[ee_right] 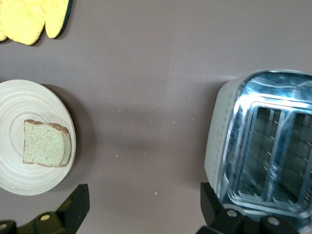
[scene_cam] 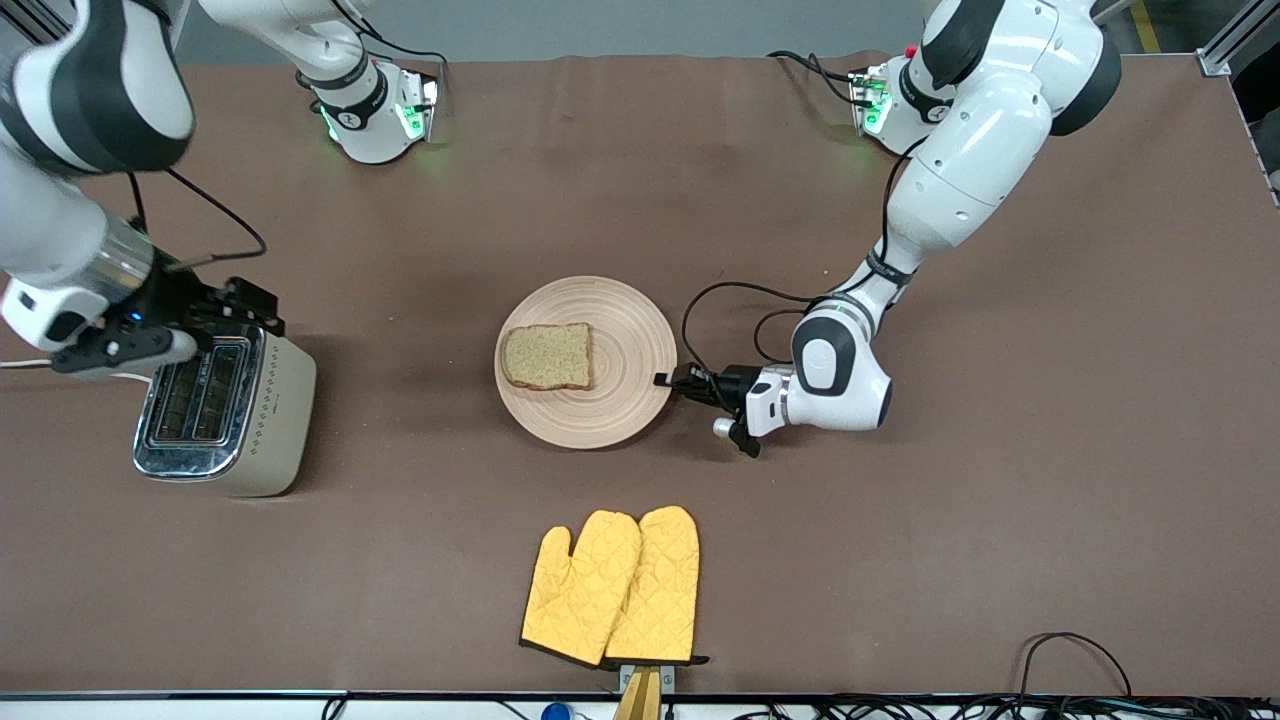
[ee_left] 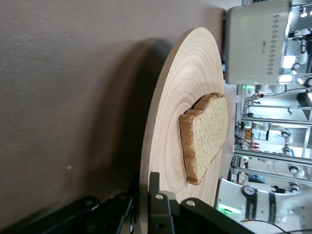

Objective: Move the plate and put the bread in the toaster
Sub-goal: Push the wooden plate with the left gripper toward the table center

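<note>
Presently on the brown tabletop (scene_cam: 1000, 520): four items and two arms.

Item one: wooden plate (scene_cam: 620, 340), round, pale, ring-grooved, lying flat at the middle of the tabletop.

Item two: wholegrain bread (scene_cam: 548, 356), a single slice, flat on the plate, off-centre toward the plate's 9 o'clock in the front view, crust darker than the crumb. In the left wrist view the slice (ee_left: 207, 136) overlaps the plate's (ee_left: 170, 122) far rim.

Item three: toaster (scene_cam: 262, 420), cream body with chrome top, two slots, standing at the right arm's end of the tabletop, well apart from the plate. From the right wrist view both slots of the toaster (ee_right: 219, 146) show only wire guides.

Item four: yellow quilted oven mitts (scene_cam: 615, 588), a pair side by side, at the plate's 6 o'clock, nearer the front camera, close to the tabletop's edge.

Left claw (scene_cam: 668, 380): low at the plate's 3 o'clock, pinched tight on the rim, one finger (ee_left: 156, 204) above the wood and the other under it.

Right claw (scene_cam: 225, 305): hanging over the toaster's top, fingers (ee_right: 73, 207) spread wide, gripping nothing.
</note>
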{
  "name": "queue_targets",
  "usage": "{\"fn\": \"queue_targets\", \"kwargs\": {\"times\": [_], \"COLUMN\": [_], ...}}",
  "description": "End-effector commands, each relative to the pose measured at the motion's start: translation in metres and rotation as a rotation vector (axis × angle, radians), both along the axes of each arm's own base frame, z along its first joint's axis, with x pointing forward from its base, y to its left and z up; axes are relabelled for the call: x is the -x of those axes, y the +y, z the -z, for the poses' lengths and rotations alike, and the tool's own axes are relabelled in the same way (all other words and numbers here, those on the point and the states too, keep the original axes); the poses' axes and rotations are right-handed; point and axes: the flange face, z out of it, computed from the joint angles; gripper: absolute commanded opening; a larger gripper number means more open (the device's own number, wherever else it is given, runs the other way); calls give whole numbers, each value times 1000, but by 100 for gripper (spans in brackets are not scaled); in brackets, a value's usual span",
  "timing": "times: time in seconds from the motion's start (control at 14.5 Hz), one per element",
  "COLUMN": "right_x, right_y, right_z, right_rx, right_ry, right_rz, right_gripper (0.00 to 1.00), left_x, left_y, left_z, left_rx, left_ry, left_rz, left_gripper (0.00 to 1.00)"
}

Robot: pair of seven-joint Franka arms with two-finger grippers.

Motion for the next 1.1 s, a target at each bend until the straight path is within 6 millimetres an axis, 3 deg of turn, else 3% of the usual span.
{"fn": "queue_targets", "kwargs": {"times": [0.0, 0.07, 0.14, 0.28, 0.34, 0.55, 0.69, 0.76, 0.9, 1.03], "right_x": [12, 19, 26, 38, 47, 61, 65, 69, 70, 75], "right_y": [33, 52, 68, 98, 116, 165, 181, 192, 220, 236], "right_z": [54, 68, 81, 110, 128, 161, 184, 191, 200, 217], "right_rx": [-15, -17, -19, -23, -27, -38, -40, -44, -62, -56], "right_ry": [-16, -15, -16, -36, -42, -3, 17, 26, 37, 55], "right_rz": [42, 82, 107, 116, 128, 181, 196, 216, 273, 300], "right_gripper": [100, 100, 100, 100, 100, 100, 100, 100, 100, 97], "left_x": [-6, -8, -14, -33, -52, -112, -137, -143, -150, -142], "left_y": [0, 1, 9, 30, 49, 114, 155, 171, 223, 266], "left_z": [-6, -7, -9, -28, -48, -123, -175, -200, -235, -273], "left_rx": [17, 15, 10, -7, -8, -69, -173, -227, -350, -423], "left_ry": [-9, 1, 12, 16, 10, 12, -6, -23, -83, -81], "left_rz": [-28, -37, -58, -103, -149, -282, -335, -353, -364, -319], "left_gripper": [24, 68, 96, 100, 100, 100, 100, 100, 100, 100]}}
